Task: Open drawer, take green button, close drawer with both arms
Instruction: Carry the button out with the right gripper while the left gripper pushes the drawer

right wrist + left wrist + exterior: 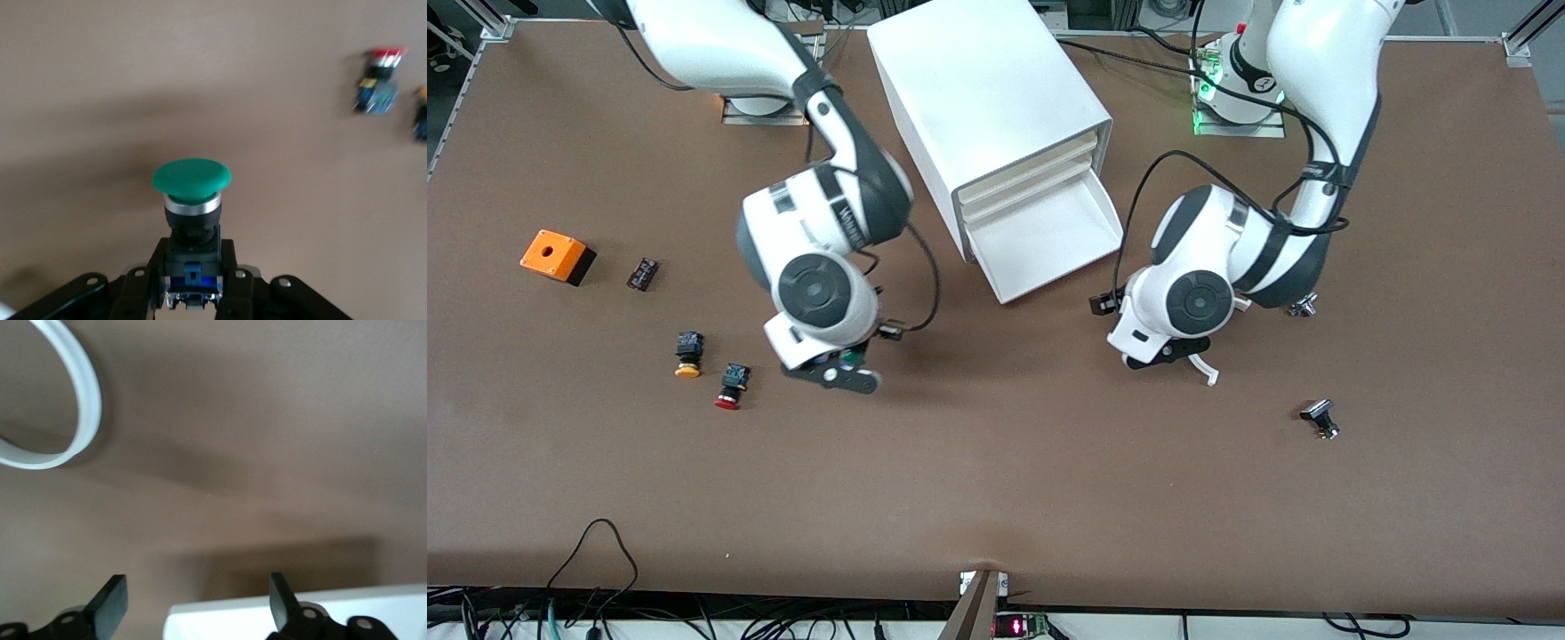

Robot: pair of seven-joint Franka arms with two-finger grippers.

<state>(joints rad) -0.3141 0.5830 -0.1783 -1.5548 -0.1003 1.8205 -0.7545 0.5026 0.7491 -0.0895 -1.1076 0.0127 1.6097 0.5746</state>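
We are counting three drawers in the one white cabinet (996,107), and the lowest drawer (1045,240) is standing pulled out. Three buttons are showing: our right gripper (845,369) is clamping the green button (192,180) above the table (996,498), while a red one (729,387) and a yellow one (687,354) are lying nearby. Our left gripper (193,603), fingers apart, is hovering just in front of the drawer.

Drawer (1049,240) stands pulled out of the cabinet (987,98), its tray jutting between both arms. Left pincer (1169,360), fingers apart, hangs over bare tabletop (996,480) beside the drawer front. Red-capped button (731,388) and orange-capped button (687,354) crowd the tabletop beside the right pincer (845,366).
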